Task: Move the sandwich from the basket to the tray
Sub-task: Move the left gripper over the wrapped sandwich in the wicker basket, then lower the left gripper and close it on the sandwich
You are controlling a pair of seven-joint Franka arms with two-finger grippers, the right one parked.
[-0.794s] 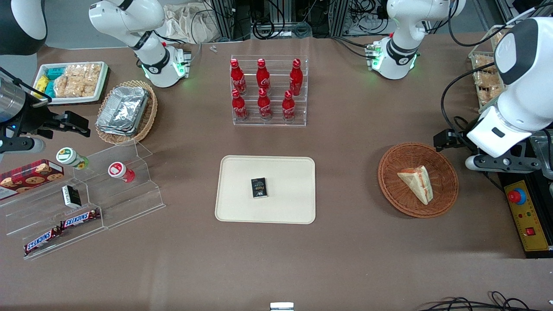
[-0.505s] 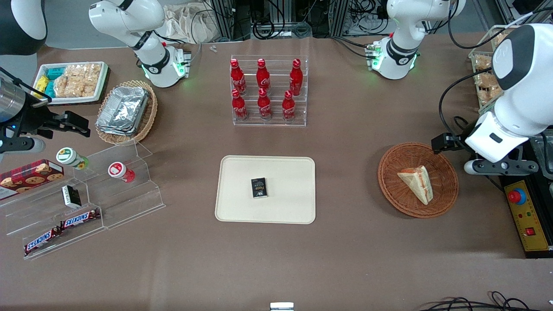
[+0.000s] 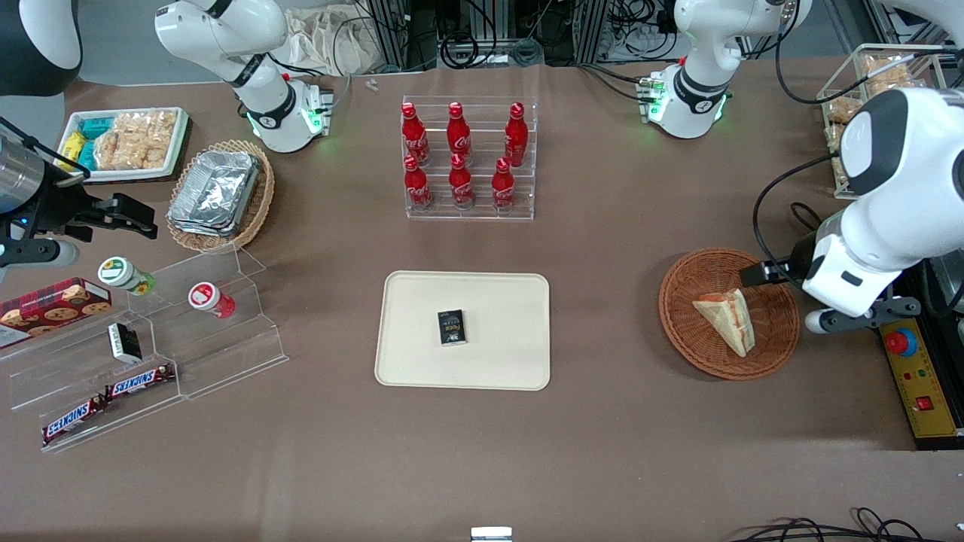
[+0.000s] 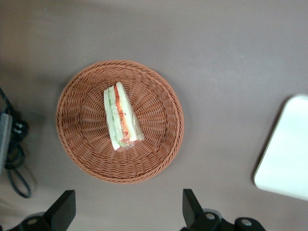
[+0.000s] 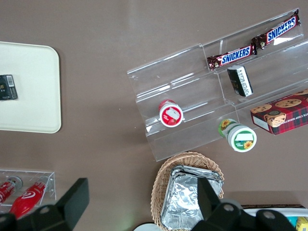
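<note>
The tray (image 3: 462, 331) lies on the brown table (image 3: 602, 452) nearest the front camera among the task's things, flat, with a small dark packet (image 3: 452, 327) resting near its middle. Toward the working arm's end of the table sits the basket (image 3: 729, 314), well apart from the tray, and the sandwich (image 3: 726, 321) lies in it on its side, its pale bread face up and its point aimed at about five o'clock in the front view; the wrist camera shows the red and green filling along its edge. The gripper (image 4: 129, 211) hangs over the table above the basket's rim at roughly one to two o'clock from the sandwich, not touching it, its two fingers (image 4: 190, 206) spread wide and holding nothing; how high it stands over the wicker is hard to judge. Farther from the camera a clear rack (image 3: 470, 159) holds six red bottles (image 3: 460, 150) upright in two rows
</note>
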